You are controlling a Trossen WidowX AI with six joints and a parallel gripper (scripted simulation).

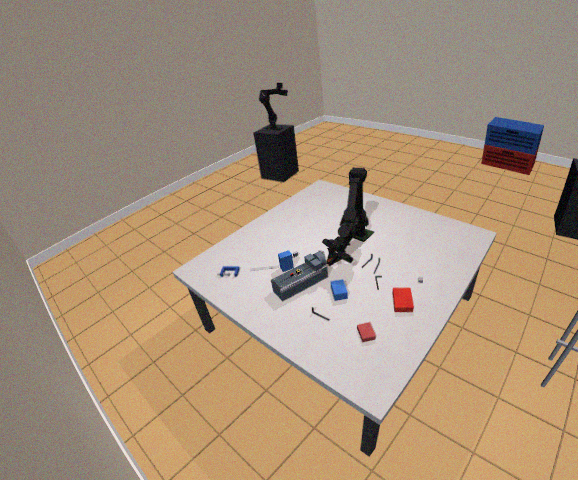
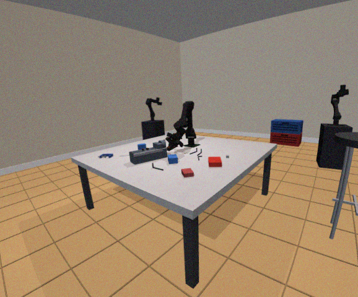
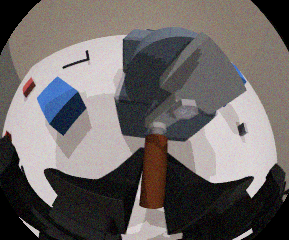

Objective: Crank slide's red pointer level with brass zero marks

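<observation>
The machine is a long dark grey box on the table, with a grey housing at the end nearest the arm. Its crank handle is a brown-orange cylinder, joined to a grey crank arm in front of the housing. My gripper is shut on the handle, one black finger on each side. Small red and yellow marks show on top of the machine in the top view. The pointer and brass marks are too small there to compare, and do not show in the wrist view.
A blue block lies beside the machine, and another blue block stands behind it. Several black hex keys, a red box, a smaller red block and a blue clamp-like thing lie around on the table.
</observation>
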